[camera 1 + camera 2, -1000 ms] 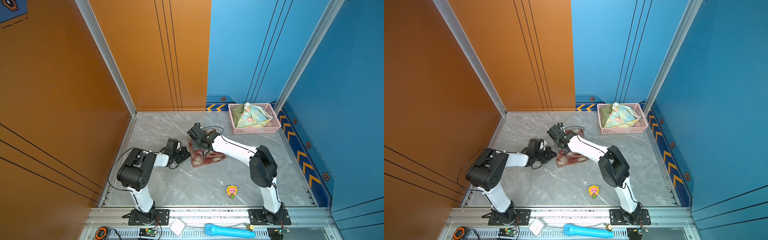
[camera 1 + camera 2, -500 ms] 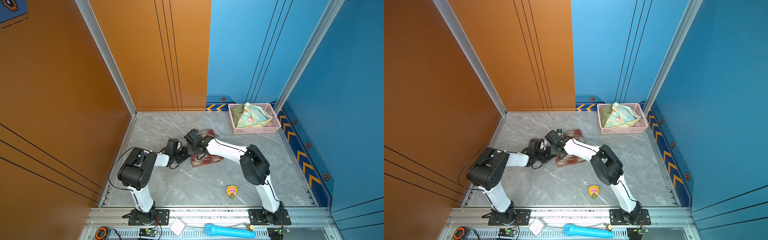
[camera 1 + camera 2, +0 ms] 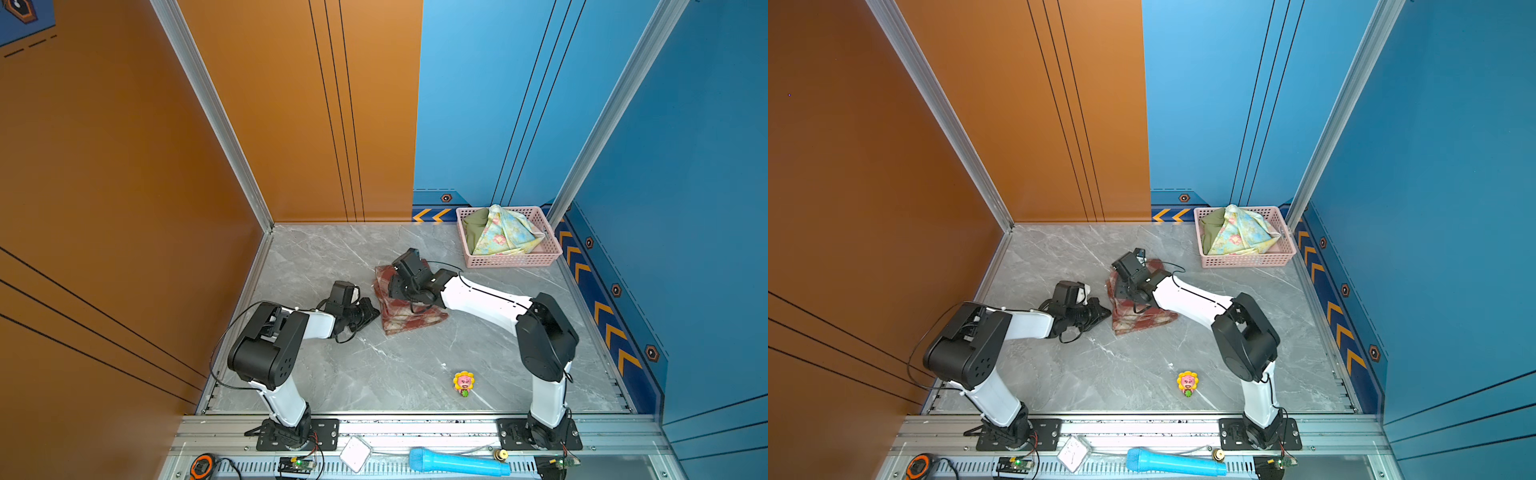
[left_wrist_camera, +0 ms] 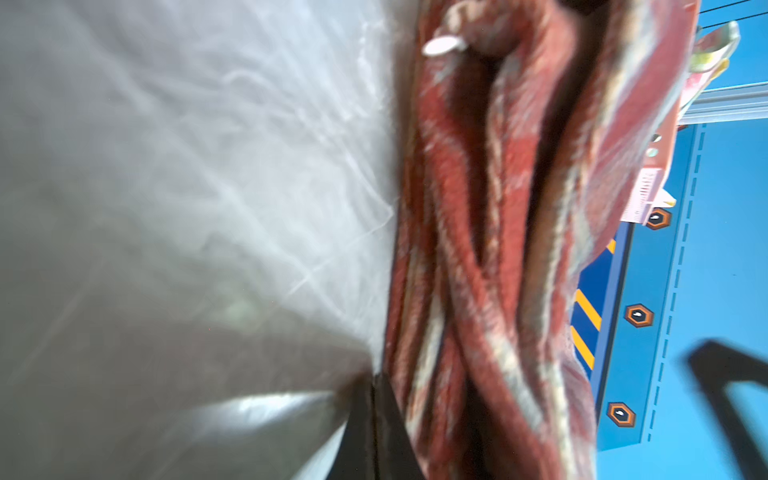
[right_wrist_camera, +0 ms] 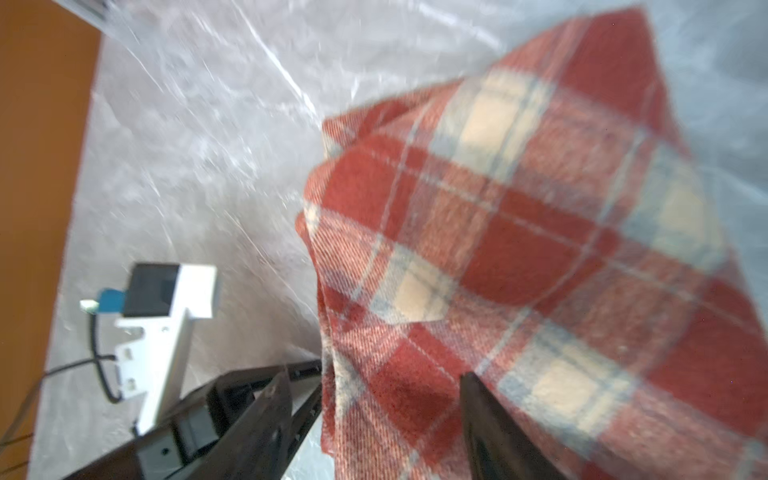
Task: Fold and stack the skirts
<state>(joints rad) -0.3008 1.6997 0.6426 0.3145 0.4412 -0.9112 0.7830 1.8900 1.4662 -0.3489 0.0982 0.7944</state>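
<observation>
Plaid skirt lies folded on the tabletop, right gripper spread above.

We see the olive skirt mostly buried under the floral skirt; our left wrist view blurs the plaid skirt.

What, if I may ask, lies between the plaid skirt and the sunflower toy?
Only bare marble tabletop and a tiny white speck, in both top views.
</observation>
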